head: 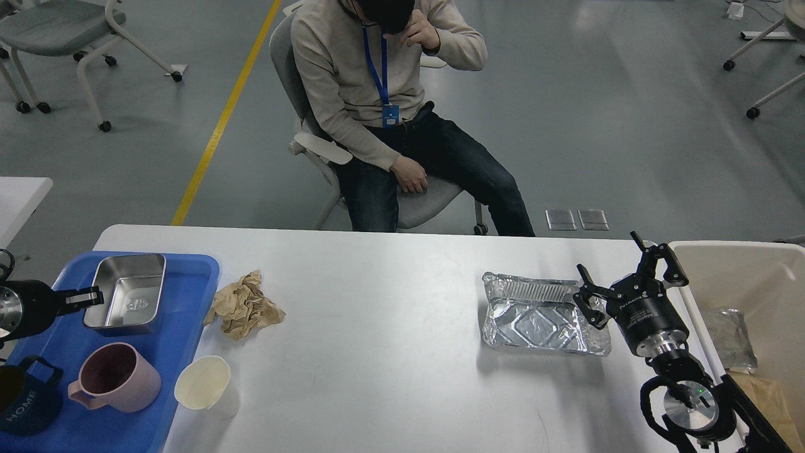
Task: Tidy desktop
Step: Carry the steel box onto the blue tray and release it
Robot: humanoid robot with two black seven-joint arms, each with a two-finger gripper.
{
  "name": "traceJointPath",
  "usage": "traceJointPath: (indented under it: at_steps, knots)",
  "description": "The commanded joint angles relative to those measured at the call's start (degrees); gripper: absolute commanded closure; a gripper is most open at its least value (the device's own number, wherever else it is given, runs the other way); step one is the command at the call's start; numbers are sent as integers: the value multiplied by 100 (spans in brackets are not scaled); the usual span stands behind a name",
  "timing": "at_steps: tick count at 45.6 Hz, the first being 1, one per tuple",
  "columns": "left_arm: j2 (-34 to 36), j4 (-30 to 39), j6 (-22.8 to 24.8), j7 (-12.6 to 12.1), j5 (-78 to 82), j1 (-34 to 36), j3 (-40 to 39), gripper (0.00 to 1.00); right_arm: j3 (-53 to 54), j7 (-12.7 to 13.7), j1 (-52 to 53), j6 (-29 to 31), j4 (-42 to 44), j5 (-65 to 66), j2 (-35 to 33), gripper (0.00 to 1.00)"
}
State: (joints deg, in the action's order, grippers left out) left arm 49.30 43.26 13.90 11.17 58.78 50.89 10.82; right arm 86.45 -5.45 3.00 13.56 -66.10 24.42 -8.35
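The desktop [377,327] fills the near half of the view, bearing a crumpled brown paper [244,305] at left and a foil tray [534,314] at right. The right gripper [622,277] hovers spread wide just beside the foil tray's right end, grasping nothing; the left gripper [85,297], over the blue tray [182,314], is nearly closed.

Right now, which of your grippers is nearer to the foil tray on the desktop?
The right gripper: it hangs open at the foil tray's right edge. The left gripper is far off, over the blue tray at the desktop's left end.

Seated person [383,113] faces foil tray [534,314], crumpled paper [244,305].
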Motion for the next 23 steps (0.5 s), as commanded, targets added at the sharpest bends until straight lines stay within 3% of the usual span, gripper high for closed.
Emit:
traceJointPath:
  at_steps: [1,23]
  knots:
    - [-324,-370,-1,-1,2,-44,8,94,3,0,-2,15,1,-7,0,0]
    - [-975,-1162,-72,-1,-77,-413,8,90,3,0,-63,32,1,2,9,0]
